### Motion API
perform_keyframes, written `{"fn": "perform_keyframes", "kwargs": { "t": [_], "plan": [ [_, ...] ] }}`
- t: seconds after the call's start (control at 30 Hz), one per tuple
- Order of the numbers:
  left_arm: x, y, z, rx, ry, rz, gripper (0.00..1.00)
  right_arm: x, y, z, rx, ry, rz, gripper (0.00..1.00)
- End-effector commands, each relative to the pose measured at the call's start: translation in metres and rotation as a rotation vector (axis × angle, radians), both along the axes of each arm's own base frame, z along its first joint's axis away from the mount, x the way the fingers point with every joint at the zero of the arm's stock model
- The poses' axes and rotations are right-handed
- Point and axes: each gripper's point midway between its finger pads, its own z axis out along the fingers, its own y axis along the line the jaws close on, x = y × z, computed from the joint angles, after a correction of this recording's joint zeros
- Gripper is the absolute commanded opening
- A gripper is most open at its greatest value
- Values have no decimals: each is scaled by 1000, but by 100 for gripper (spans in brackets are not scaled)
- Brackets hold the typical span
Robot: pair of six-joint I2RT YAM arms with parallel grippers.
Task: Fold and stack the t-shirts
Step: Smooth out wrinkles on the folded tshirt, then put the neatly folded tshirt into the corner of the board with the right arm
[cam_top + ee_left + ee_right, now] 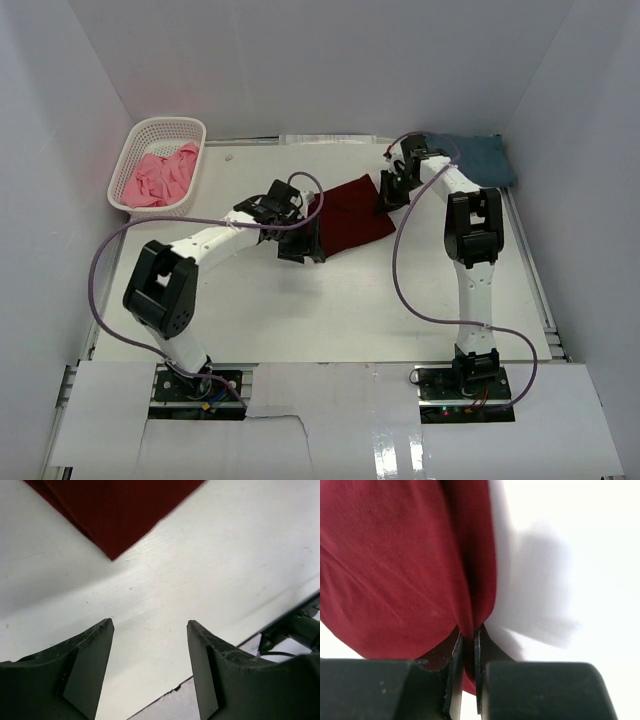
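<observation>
Top external: pink t-shirt (pixel 158 178) lies in basket (pixel 165 122); left tool (pixel 150 624) apart, right tool (pixel 469 635) clamped on maroon t-shirt (pixel 395 570).

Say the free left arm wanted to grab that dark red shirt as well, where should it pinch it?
Take the dark red shirt by the pointed corner facing the open left fingers. It lies flat, folded in layers, so it is probably best to come in low from that left side and slide one finger under. The right fingers pinch its opposite side.
</observation>
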Motion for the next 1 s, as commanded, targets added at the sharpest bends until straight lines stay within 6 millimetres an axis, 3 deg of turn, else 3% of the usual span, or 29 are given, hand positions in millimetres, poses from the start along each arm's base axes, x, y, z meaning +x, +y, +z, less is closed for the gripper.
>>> {"fn": "perform_keyframes", "kwargs": {
  "t": [0.0,0.07,0.17,0.27,0.4,0.43,0.57,0.73,0.8,0.87,0.97],
  "plan": [
    [-14,7,47,-69,-69,-1,72,34,-2,19,-10,-71,11,8],
    [-21,11,55,-78,-82,3,72,42,-2,12,10,-60,8,8],
    [-35,18,46,-73,-52,8,72,58,-4,19,47,-91,-1,8],
    [-39,19,41,-76,-35,6,72,60,-6,21,46,-108,-1,8],
    [-42,19,35,-74,-23,5,72,42,-10,13,39,-43,5,8],
    [-41,19,34,-74,-24,4,72,29,-10,1,36,0,15,8],
    [-39,16,31,-78,-14,-3,72,-4,-8,-5,39,32,25,9],
    [-38,14,28,-80,-8,-2,72,-28,2,-2,51,57,71,13],
    [-38,14,27,-82,-7,-4,72,-32,5,5,55,45,79,27],
    [-38,13,26,-83,-6,-3,72,-29,3,15,42,20,63,50],
    [-39,13,24,-83,0,-8,72,-25,0,26,25,-9,42,56]
  ]
}}
